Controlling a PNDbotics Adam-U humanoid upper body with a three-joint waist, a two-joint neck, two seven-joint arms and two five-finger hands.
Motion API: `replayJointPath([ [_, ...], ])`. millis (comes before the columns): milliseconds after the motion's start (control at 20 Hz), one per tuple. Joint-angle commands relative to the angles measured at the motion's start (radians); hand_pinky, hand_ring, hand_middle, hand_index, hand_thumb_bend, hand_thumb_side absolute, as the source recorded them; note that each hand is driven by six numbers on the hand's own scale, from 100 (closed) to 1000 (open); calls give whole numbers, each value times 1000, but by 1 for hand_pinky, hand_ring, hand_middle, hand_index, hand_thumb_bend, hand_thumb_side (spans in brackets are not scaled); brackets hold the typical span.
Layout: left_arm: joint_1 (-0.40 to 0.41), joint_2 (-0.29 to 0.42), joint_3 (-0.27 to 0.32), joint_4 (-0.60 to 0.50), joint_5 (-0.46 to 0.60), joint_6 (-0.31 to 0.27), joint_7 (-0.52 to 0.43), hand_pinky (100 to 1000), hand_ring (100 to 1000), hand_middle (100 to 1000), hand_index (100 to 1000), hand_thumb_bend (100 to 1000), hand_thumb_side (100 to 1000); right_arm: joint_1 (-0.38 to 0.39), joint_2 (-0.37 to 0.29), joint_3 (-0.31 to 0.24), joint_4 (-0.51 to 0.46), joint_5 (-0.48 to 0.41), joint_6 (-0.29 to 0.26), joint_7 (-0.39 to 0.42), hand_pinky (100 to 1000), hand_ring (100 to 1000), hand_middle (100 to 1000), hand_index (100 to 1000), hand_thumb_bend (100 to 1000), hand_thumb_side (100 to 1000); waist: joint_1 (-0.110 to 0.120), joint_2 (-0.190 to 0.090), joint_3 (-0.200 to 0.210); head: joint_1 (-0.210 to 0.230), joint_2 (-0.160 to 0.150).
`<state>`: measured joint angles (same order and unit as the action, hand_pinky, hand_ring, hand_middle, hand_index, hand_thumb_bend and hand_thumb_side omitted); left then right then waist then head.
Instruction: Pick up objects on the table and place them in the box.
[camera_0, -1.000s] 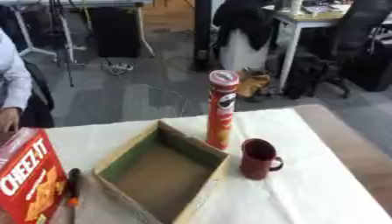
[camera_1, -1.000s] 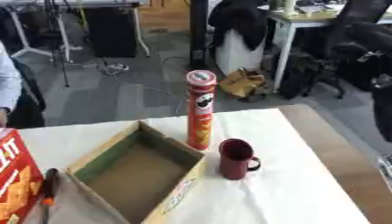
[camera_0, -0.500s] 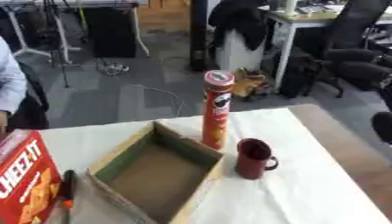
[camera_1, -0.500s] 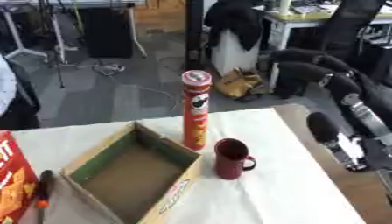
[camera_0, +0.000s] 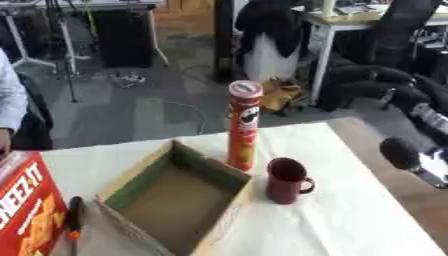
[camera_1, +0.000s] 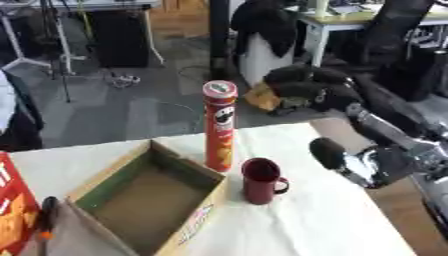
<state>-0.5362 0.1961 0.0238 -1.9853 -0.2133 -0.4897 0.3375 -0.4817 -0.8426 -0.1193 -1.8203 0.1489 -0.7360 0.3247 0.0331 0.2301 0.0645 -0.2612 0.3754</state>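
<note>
So: tall red chip can (camera_1: 220, 125), smooth cylinder with a pale lid, stands upright just behind the right corner of the open cardboard box (camera_1: 151, 202), which sits empty, flaps down, matte brown inside with a greenish inner wall. Dark red glossy mug (camera_1: 261, 181) stands just right of the box, handle to the right, near the can. Red cracker carton (camera_0: 28, 210) sits at the left edge, cut off; beside it a thin black tool with an orange band (camera_0: 74, 223), hard to make out. My right hand (camera_1: 306, 83) is up behind the table, black fingers curled, holding nothing, blurred. Left hand not visible. Table has a white cloth (camera_1: 297, 220), bare wood at right. Office behind: grey floor, desks, chairs.
</note>
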Motion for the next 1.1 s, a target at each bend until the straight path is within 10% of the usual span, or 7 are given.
replayJointPath([
  [50, -17, 2, -4, -15, 6, 1, -7, 960, 911, 846, 848, 100, 1000, -44, -46, 5, 84, 9, -26, 54, 858, 950, 931, 1000, 470, 1000, -2, -21, 3, -5, 6],
  [250, -21, -2, -8, -15, 10, 1, -14, 960, 910, 843, 847, 100, 1000, -96, -57, 29, 223, 38, -23, 104, 859, 983, 932, 1000, 610, 1000, -3, -21, 12, -7, 11],
  [1100, -42, -20, -22, -15, 29, -3, -38, 960, 910, 829, 838, 100, 1000, -212, -100, 67, 569, 109, -40, 201, 908, 1000, 943, 1000, 684, 1000, -13, -1, 59, -26, -2],
])
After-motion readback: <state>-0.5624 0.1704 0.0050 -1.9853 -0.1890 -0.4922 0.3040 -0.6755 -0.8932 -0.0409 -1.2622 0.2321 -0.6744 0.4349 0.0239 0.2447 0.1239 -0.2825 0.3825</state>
